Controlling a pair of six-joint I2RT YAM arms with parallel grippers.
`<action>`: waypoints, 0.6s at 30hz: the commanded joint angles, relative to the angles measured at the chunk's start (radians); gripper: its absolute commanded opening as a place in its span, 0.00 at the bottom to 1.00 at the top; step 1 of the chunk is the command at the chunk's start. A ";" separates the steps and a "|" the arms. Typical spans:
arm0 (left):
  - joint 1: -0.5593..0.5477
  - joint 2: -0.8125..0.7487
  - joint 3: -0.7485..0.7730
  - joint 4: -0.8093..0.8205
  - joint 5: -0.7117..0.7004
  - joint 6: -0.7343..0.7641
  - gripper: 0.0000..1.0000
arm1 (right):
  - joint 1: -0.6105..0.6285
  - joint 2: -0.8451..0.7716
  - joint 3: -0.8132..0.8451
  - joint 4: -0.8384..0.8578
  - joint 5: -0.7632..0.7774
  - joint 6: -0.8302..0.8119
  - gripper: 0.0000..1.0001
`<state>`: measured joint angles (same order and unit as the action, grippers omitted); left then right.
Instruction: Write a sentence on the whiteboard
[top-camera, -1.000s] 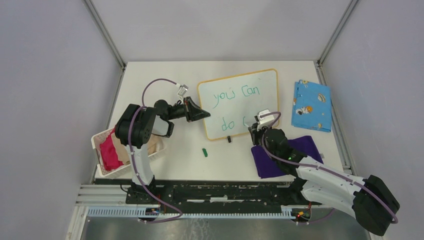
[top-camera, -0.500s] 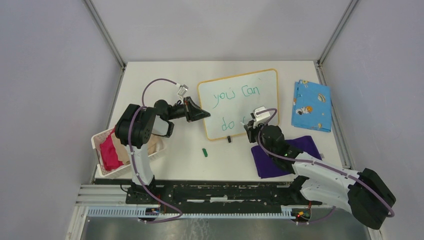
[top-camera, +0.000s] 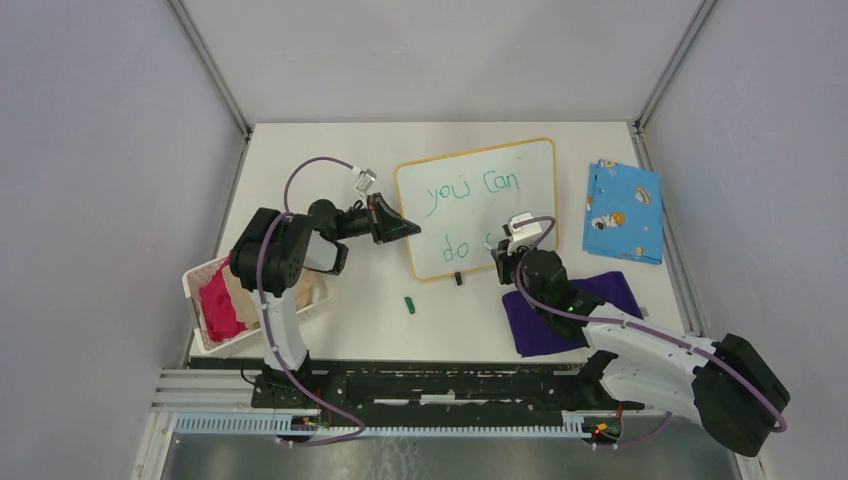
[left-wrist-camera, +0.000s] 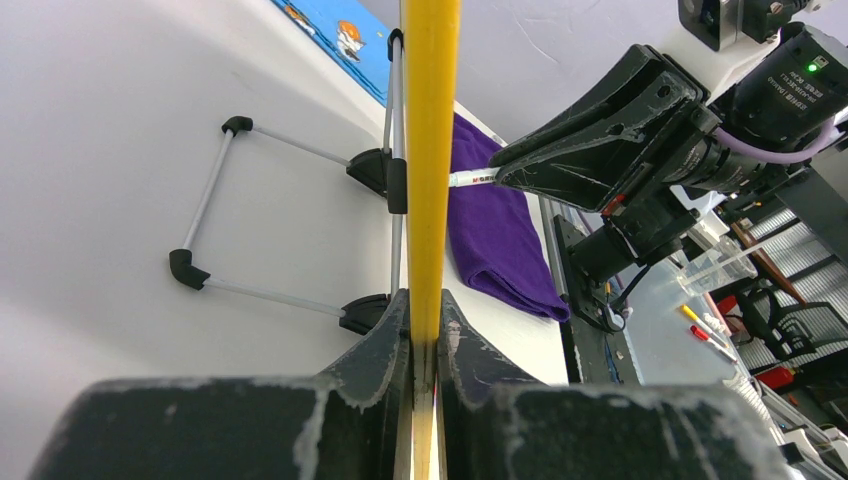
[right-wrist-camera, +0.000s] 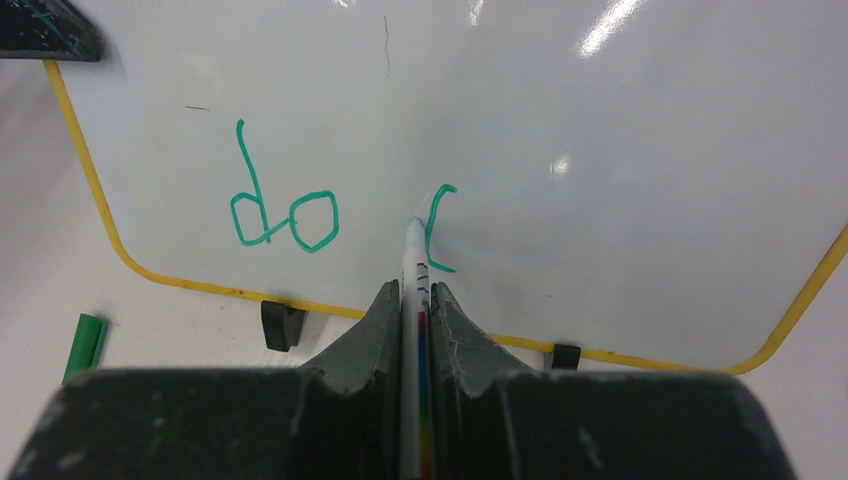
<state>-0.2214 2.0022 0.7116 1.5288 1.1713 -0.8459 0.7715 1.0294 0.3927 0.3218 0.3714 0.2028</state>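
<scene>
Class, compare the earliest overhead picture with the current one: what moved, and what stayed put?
The right gripper, shut on the marker, shifted slightly left along the whiteboard. The left gripper stayed clamped on the whiteboard; the green writing looks unchanged.

Whiteboard (right-wrist-camera: 600, 120), yellow-rimmed, fills 12 o'clock. Sentence (right-wrist-camera: 285, 215), green: "do" and one curved stroke. Marker (right-wrist-camera: 413, 258), tip touching board beside stroke, pinched by right gripper (right-wrist-camera: 412, 297) at 6 o'clock. Green cap (right-wrist-camera: 85, 345), 8 o'clock.
</scene>
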 joint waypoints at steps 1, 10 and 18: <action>-0.021 0.024 0.010 0.039 0.050 0.002 0.02 | -0.017 0.005 0.022 0.024 0.047 0.008 0.00; -0.021 0.024 0.009 0.037 0.049 0.002 0.02 | -0.033 -0.036 -0.003 -0.014 0.086 0.010 0.00; -0.021 0.023 0.009 0.037 0.049 0.001 0.02 | -0.040 -0.088 -0.003 -0.011 0.063 0.008 0.00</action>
<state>-0.2214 2.0022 0.7116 1.5284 1.1713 -0.8459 0.7372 0.9833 0.3916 0.2829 0.4210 0.2123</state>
